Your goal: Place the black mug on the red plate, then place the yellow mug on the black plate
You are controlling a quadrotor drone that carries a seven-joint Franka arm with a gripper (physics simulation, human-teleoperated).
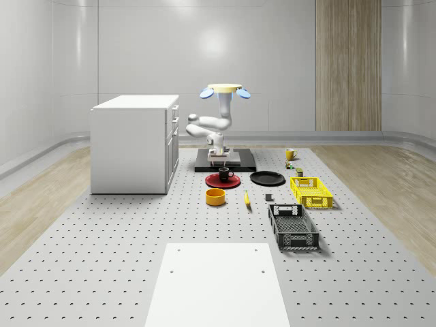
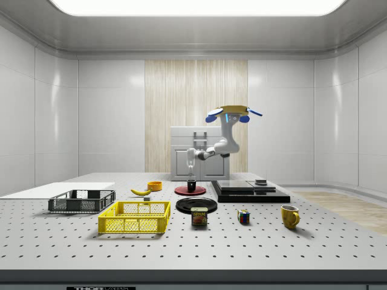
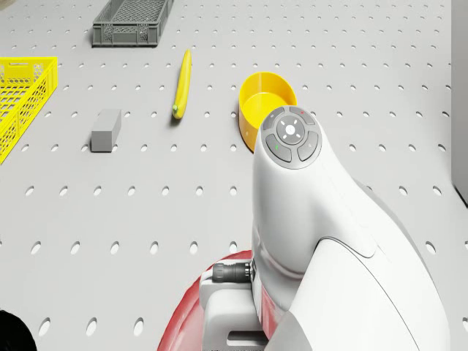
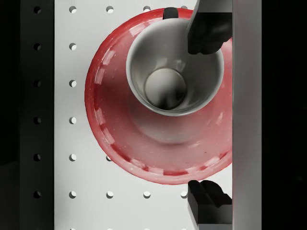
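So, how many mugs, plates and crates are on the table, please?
Mugs: 2 (black mug, yellow mug)
Plates: 2 (red plate, black plate)
Crates: 2 (yellow crate, black crate)
Total: 6

Two mugs are sitting in the scene: one black mug [image 1: 224,174] at the whole-scene view's centre and one yellow mug [image 1: 289,154] right of centre. Two plates are lying mid-frame, a red plate [image 1: 212,181] and a black plate [image 1: 267,178]. Two crates are resting lower right, one yellow crate [image 1: 310,191] and one grey crate [image 1: 293,227]. One banana [image 1: 246,198] and one yellow bowl [image 1: 215,197] are lying just below centre.
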